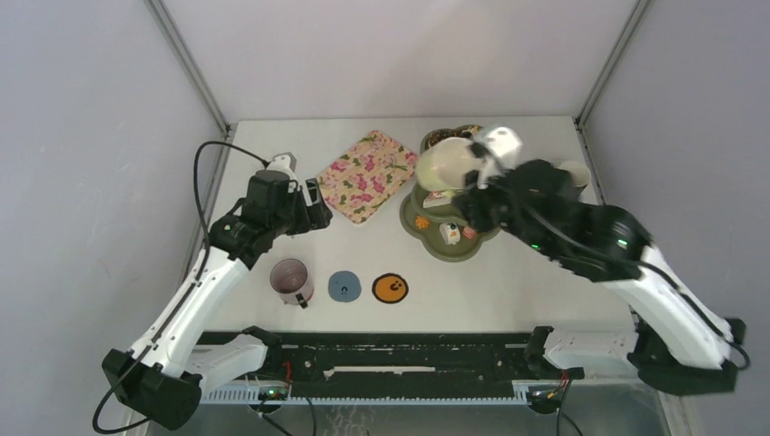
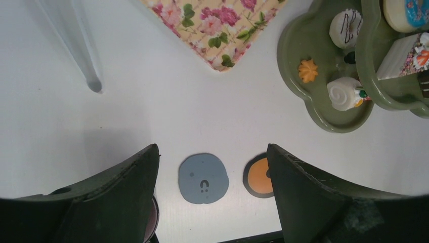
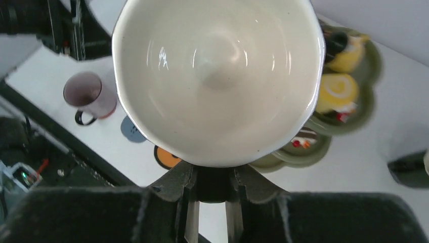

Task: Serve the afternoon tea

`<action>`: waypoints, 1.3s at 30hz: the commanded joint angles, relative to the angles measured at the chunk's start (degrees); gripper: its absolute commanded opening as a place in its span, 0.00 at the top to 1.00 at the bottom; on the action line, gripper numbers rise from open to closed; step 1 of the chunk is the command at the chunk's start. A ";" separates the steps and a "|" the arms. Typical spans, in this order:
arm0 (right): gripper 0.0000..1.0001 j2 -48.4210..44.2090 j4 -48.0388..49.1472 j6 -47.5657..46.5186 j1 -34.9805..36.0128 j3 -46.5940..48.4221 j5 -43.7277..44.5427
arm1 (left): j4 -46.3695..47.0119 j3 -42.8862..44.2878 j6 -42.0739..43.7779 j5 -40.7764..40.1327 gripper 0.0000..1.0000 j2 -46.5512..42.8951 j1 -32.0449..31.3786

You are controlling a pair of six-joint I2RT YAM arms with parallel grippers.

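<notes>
White tabletop between grey walls: right of centre in the overhead frame, my right gripper point(image 3: 212, 188) is clamped on a cream mug point(image 1: 448, 163) held over the olive-green three-tier stand point(image 1: 434, 247) of toy cakes. My left gripper point(image 2: 212, 152), centre left, hangs with jaws spread wide, holding nothing. A second mug point(image 1: 291, 280) stands lower left, beside the blue coaster point(image 1: 343, 286).

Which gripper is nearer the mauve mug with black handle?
Left. The left gripper hovers beyond the mauve mug; the right gripper, holding a cream mug, is over the olive-green tiered stand.
</notes>
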 commanded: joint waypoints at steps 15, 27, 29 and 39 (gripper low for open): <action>1.00 26.45 21.51 6.57 5.23 -10.55 -27.56 | -6.46 3.56 2.10 -7.61 0.18 -5.86 15.69; 1.00 40.91 29.54 12.36 12.28 -9.46 -19.81 | -5.69 2.00 3.04 -2.70 0.18 -6.40 17.89; 1.00 42.50 29.59 12.87 12.77 -8.51 -18.98 | -5.69 1.75 3.13 -2.87 0.18 -6.44 17.91; 1.00 45.95 28.66 12.86 14.20 -7.52 -12.52 | -5.47 0.48 2.85 -3.54 0.18 -7.94 17.91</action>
